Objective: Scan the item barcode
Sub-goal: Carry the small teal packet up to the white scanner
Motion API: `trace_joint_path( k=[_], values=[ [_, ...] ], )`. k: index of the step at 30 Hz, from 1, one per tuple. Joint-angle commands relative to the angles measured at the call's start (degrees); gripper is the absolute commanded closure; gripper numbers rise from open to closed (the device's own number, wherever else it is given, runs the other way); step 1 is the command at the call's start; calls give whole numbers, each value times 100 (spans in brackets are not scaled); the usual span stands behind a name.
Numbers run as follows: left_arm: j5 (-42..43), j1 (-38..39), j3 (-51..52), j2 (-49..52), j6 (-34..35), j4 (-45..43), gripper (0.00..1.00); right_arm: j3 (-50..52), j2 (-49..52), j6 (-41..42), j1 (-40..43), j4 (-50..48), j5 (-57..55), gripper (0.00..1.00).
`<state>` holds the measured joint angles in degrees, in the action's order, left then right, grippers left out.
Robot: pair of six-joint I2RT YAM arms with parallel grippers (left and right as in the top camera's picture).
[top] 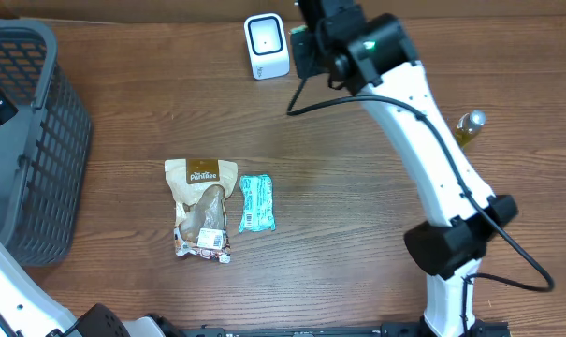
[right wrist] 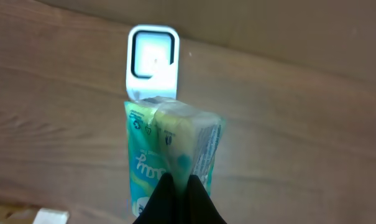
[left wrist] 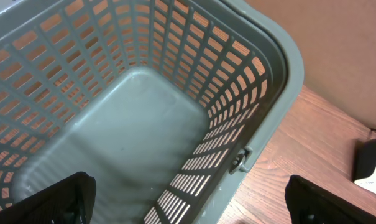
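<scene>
— What has the right gripper (right wrist: 178, 186) got hold of?

— A green packet (right wrist: 169, 149). The two fingers are pressed tight together on its near end. The packet sticks out past the fingertips, a bit crumpled, with its printed side toward the wrist camera.

— And where is the scanner?

— The white scanner (right wrist: 152, 62) sits straight ahead of the fingertips, just past the far end of the packet, with its dark-framed window in plain sight. From the wrist, the packet's far edge overlaps the foot of the scanner. Whether the two touch, I cannot tell.

— What about the other arm?

— The left gripper (left wrist: 188, 183) hangs over the grey basket (left wrist: 281, 56) with its fingers spread wide. Between them I see the basket's floor, slotted wall and rim, and some table outside it. The rim curves round ahead of the fingertips and down to the left of the right finger.

— What else is on the table (top: 339, 234)?

— A brown pouch (top: 200, 206) and a teal packet (top: 256, 203) lie flat, just beside each other. They are well back from the right fingers, toward the near edge. A bottle (top: 470, 126) is on the far side of that arm, well apart from the fingers and from the pair.
</scene>
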<state>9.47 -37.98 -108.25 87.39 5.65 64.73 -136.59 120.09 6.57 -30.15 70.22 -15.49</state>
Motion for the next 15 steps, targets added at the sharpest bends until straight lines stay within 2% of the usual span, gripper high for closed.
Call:
trace_joint_path(
  k=[1, 8, 15],
  values=[
    [63, 11, 33, 24, 37, -22, 0, -48, 306, -699, -94, -341, -317, 96],
    [63, 11, 33, 24, 37, -20, 0, -48, 922, -1565, -170, -1263, -796, 96],
    [63, 11, 33, 24, 37, -20, 0, -48, 1447, -3254, -170, -2251, -780, 96]
  ],
)
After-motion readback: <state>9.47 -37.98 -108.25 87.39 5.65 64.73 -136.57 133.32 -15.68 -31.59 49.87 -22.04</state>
